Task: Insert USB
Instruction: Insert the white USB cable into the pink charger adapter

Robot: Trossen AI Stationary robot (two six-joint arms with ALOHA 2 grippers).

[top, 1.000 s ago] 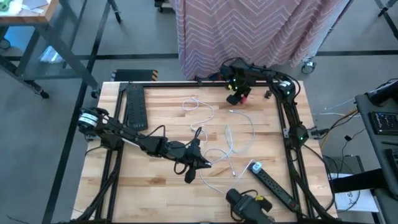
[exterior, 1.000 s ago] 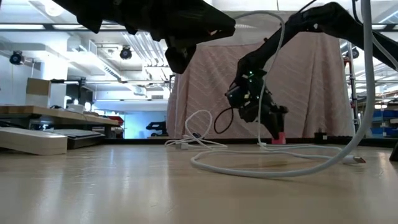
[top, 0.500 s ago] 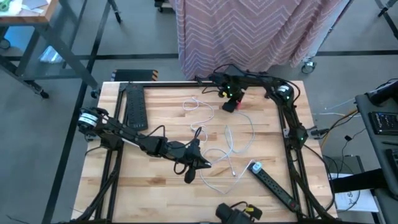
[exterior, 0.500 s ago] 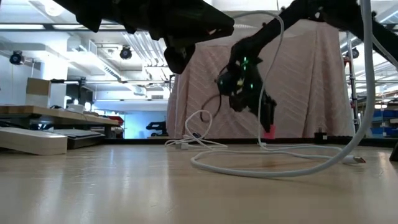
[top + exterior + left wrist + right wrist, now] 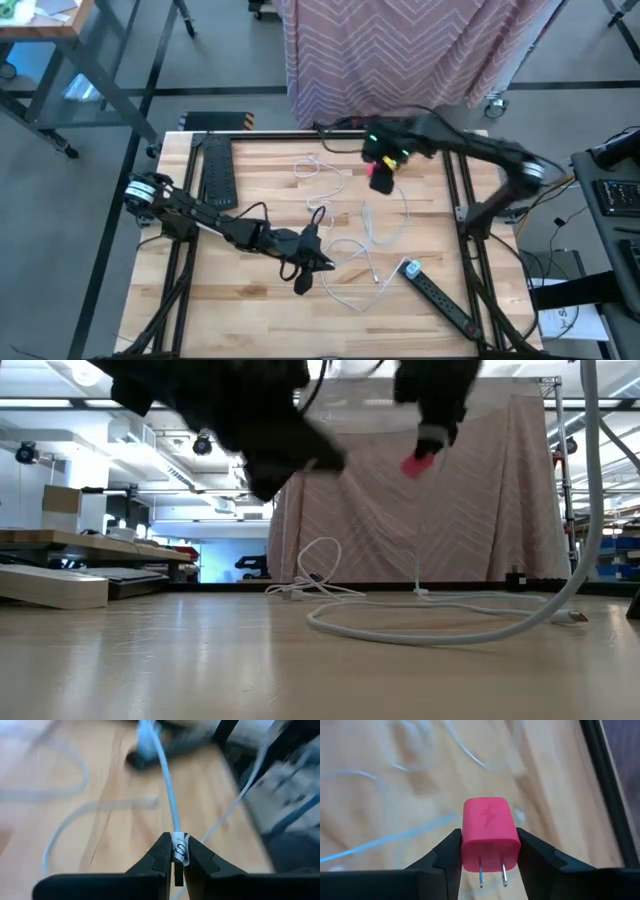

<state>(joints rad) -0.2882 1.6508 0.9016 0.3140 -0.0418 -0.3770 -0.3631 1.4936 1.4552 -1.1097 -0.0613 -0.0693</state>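
Note:
My right gripper (image 5: 381, 178) is shut on a pink wall charger (image 5: 489, 832), which hangs high over the far middle of the table; the charger (image 5: 417, 463) also shows in the low view. My left gripper (image 5: 318, 262), near the table's middle, is shut on a white USB cable (image 5: 167, 795). Loose white cable loops (image 5: 372, 228) lie on the wood between the two grippers. My left gripper pinches the white cable at a marked spot (image 5: 179, 851) between its two fingertips. The fingers slant down from the table's left and lie along the cable. The cable runs on ahead of them, raised off the wood. My right gripper pinches the pink charger by two opposite side faces (image 5: 465, 842), one finger on each. The fingers come from above, pointing steeply down. The charger's two metal prongs (image 5: 492, 874) point back toward the wrist. It is lifted clear of the table.
A black power strip with a white end (image 5: 438, 295) lies at the near right. A flat black bar (image 5: 217, 170) lies along the far left. Black frame rails (image 5: 470, 230) run along the table's sides. A pink patterned cloth (image 5: 420, 50) hangs behind the far edge.
My right gripper has risen steeply from near the far edge and come toward the near edge with the pink charger. It has turned a good deal and now points steeply down. The charger is now high above the table. My left gripper has tipped slightly.

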